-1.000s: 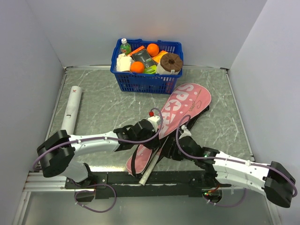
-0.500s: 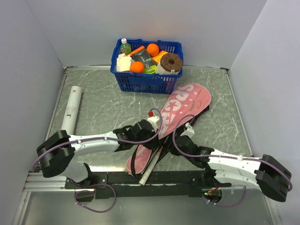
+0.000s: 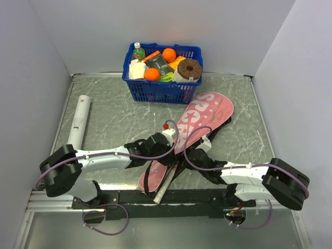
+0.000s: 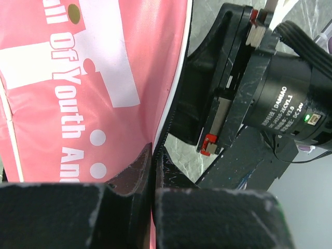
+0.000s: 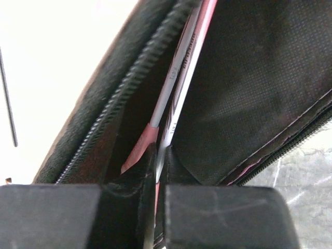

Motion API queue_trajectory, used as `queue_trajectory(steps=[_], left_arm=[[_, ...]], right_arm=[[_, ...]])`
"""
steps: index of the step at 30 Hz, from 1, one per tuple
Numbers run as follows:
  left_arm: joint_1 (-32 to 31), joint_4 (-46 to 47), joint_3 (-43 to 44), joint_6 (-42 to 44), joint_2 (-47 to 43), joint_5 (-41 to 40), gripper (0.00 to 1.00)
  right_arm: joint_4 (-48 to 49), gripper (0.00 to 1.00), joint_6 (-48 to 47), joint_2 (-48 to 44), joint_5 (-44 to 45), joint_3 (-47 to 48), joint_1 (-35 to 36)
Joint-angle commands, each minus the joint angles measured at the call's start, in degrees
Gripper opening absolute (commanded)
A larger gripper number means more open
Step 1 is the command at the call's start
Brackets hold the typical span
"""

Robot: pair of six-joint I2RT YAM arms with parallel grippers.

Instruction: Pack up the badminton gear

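Pink cover [image 3: 203, 116] lies diagonal, open end toward arms. Left jaws clamp its black edge; right jaws shut near racket shaft [image 5: 176, 78] inside opening, along axis.

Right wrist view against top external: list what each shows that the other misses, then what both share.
Right wrist only: the zipper teeth, the black lining and a racket shaft running toward the right gripper's closed fingers. Top external only: the blue basket and the white tube. Shared: the pink cover.
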Motion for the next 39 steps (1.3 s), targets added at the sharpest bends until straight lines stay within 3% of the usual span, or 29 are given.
queue_trajectory(steps=[1, 12, 21, 22, 23, 26, 32, 39], left_arm=[[0.0, 3.2, 0.1, -0.7, -2.8, 1.7, 0.01], [-0.2, 3.9, -1.3, -2.0, -3.7, 3.4, 0.01], [-0.3, 5.6, -1.8, -3.0, -2.7, 4.8, 0.02], [-0.3, 6.2, -1.9, -3.2, -2.0, 5.1, 0.02], [-0.3, 6.5, -2.0, -3.3, -1.6, 5.2, 0.02], [-0.3, 7.6, -2.3, -3.7, -0.3, 5.6, 0.02], [-0.3, 8.7, -1.6, -3.8, 1.1, 5.5, 0.02], [-0.3, 7.6, -0.1, -3.2, 1.4, 4.4, 0.05]], right_arm=[[3.7, 0.0, -1.6, -0.1, 2.5, 0.1, -2.2], [3.0, 0.0, -6.8, -6.0, 0.1, 0.1, -14.7], [5.8, 0.0, -7.2, -0.1, -1.3, 2.1, -14.9], [6.6, 0.03, -7.1, 0.8, -1.9, 1.8, -14.9], [7.1, 0.16, -7.0, 0.9, -2.2, 1.7, -14.9], [6.3, 0.36, -7.2, -0.4, -2.8, 1.4, -14.8], [-0.5, 0.45, -6.8, -9.5, -4.5, -1.2, -14.5], [-11.7, 0.45, -4.7, -21.4, -8.4, -3.8, -11.5]])
